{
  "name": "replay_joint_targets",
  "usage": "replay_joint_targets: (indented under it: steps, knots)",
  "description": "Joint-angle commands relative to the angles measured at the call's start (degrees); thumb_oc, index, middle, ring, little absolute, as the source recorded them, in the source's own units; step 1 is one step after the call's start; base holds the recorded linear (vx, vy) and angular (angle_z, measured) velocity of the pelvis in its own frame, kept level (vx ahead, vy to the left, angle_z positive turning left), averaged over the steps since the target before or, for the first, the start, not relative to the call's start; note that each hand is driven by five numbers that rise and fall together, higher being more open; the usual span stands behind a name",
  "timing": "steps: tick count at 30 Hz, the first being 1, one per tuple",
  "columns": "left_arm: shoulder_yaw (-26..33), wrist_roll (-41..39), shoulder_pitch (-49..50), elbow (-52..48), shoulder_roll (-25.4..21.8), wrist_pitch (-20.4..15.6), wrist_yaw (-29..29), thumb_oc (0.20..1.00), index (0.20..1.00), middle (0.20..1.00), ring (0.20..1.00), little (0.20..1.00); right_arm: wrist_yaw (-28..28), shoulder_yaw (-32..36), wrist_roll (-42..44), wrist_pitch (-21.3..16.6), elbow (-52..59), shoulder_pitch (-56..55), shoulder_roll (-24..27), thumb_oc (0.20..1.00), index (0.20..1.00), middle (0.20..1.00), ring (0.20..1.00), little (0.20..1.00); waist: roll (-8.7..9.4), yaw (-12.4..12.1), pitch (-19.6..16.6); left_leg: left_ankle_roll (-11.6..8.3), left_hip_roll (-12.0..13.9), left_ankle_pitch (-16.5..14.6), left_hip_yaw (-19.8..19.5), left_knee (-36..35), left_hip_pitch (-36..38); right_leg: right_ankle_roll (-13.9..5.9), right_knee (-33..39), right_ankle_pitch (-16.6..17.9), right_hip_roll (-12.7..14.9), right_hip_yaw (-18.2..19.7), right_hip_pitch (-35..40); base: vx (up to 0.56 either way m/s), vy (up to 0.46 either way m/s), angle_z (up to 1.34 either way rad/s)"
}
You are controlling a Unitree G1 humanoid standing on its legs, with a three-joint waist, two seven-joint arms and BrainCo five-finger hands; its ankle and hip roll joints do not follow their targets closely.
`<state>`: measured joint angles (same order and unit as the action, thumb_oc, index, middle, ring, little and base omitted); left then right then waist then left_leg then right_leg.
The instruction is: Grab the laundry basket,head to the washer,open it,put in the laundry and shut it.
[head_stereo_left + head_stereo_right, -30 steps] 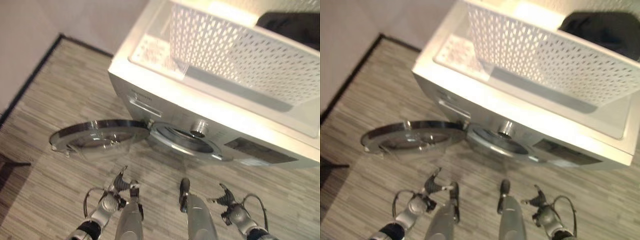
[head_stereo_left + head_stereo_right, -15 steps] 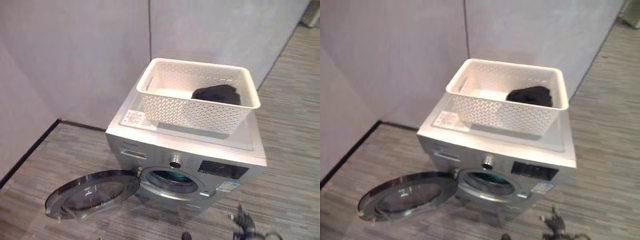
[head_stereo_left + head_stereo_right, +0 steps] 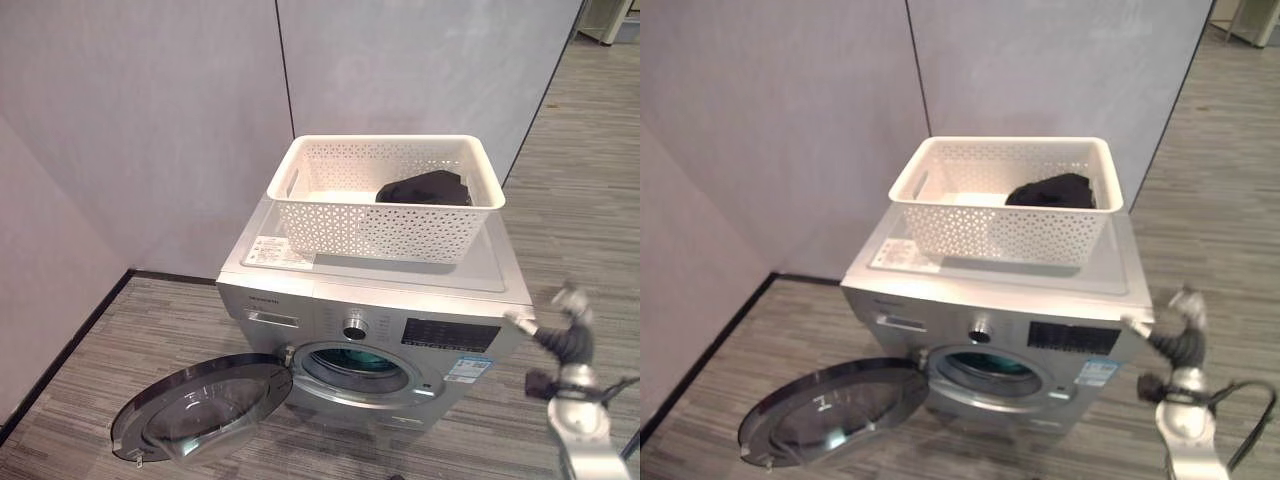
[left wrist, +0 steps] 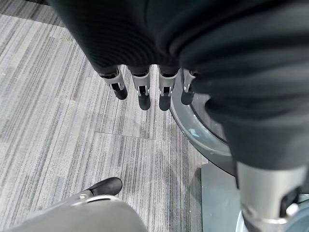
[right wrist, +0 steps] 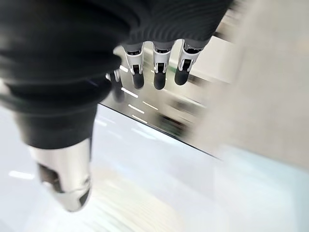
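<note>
Atop the washer (image 3: 370, 300), door (image 3: 200, 405) swung open for loading, the basket (image 3: 385, 200) holds dark laundry (image 3: 425, 187); right hand (image 3: 565, 325) rises empty, fingers relaxed.

basket (image 3: 385, 195) atop washer (image 3: 375, 300), laundry (image 3: 425, 188) inside; door (image 3: 200, 408) open front-left.
</note>
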<state>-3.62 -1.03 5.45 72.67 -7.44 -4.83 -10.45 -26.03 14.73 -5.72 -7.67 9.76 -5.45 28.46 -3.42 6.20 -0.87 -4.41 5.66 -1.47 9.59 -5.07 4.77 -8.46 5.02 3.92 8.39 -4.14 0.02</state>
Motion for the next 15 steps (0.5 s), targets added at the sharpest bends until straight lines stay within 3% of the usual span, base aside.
replay_joint_targets:
  steps: [1,2,7,11,13,14,15]
  knots:
    - [-0.5,3.5,-3.3,1.9,-3.1,-0.6,-1.0,1.0,1.0,1.0,1.0,1.0,-5.7,4.5,-8.3,-2.9,2.3,6.8,1.0,1.0,1.0,1.0,1.0,1.0,4.48,-3.5,2.1,5.27,-3.1,-4.7,-2.6,7.2,-4.0,-1.78,-9.1,-4.8,1.8,2.9,-0.2,0.03,0.11,-0.1]
    - [-0.6,3.5,-3.4,1.8,-3.1,-0.6,-1.0,1.0,1.0,1.0,1.0,1.0,-5.8,4.5,-8.5,-2.8,2.5,6.8,1.0,1.0,1.0,1.0,1.0,1.0,4.47,-3.5,2.1,5.33,-3.2,-4.7,-2.6,7.2,-4.0,-1.83,-9.4,-4.9,1.9,3.0,-0.3,0.05,0.164,-0.05]
    - [-3.7,8.2,-3.2,1.5,-4.7,-0.9,-0.1,1.0,1.0,1.0,1.0,1.0,-8.6,6.8,-17.9,1.6,2.8,13.3,10.3,1.0,1.0,1.0,1.0,1.0,5.08,-5.8,2.1,7.48,-6.2,-4.2,-5.0,4.1,-0.9,-2.39,-20.5,-4.5,3.9,2.0,-3.4,0.08,0.194,0.07]
    - [-6.2,9.3,-3.7,2.0,-6.8,-1.0,1.0,1.0,1.0,1.0,1.0,1.0,-6.3,7.0,-13.4,3.8,-6.7,15.8,20.5,1.0,1.0,1.0,1.0,1.0,5.92,-6.1,2.8,8.26,-7.2,-3.8,-9.9,2.9,0.2,-1.36,-28.0,-3.8,2.1,5.2,-6.0,0.07,0.081,0.66]
    - [-7.0,9.0,-4.5,2.7,-7.4,-0.9,1.8,1.0,1.0,1.0,1.0,1.0,-3.0,3.1,-9.5,3.9,-13.8,20.7,26.9,1.0,1.0,1.0,1.0,1.0,5.65,-6.1,3.1,8.0,-7.1,-3.8,-10.7,1.9,0.7,-1.3,-25.9,-3.9,1.7,6.4,-7.9,0.07,-0.04,0.47]
    - [-8.2,8.5,-4.6,3.3,-8.3,-1.3,2.3,1.0,1.0,1.0,1.0,1.0,0.9,-0.5,-5.8,3.5,-20.1,25.5,33.0,1.0,1.0,1.0,1.0,1.0,5.9,-6.3,3.4,7.46,-6.7,-4.0,-11.3,1.8,0.7,-1.93,-20.6,-3.3,2.5,6.9,-9.9,0.16,-0.127,-0.17]
    - [-8.3,7.7,-4.9,3.5,-8.7,-1.6,2.8,1.0,1.0,1.0,1.0,1.0,5.4,-6.5,-1.8,3.0,-28.2,31.6,39.0,1.0,1.0,1.0,1.0,1.0,6.22,-5.7,3.7,6.83,-6.7,-5.0,-12.3,1.8,1.3,-3.06,-13.2,-0.2,3.3,8.3,-11.2,0.18,-0.135,0.02]
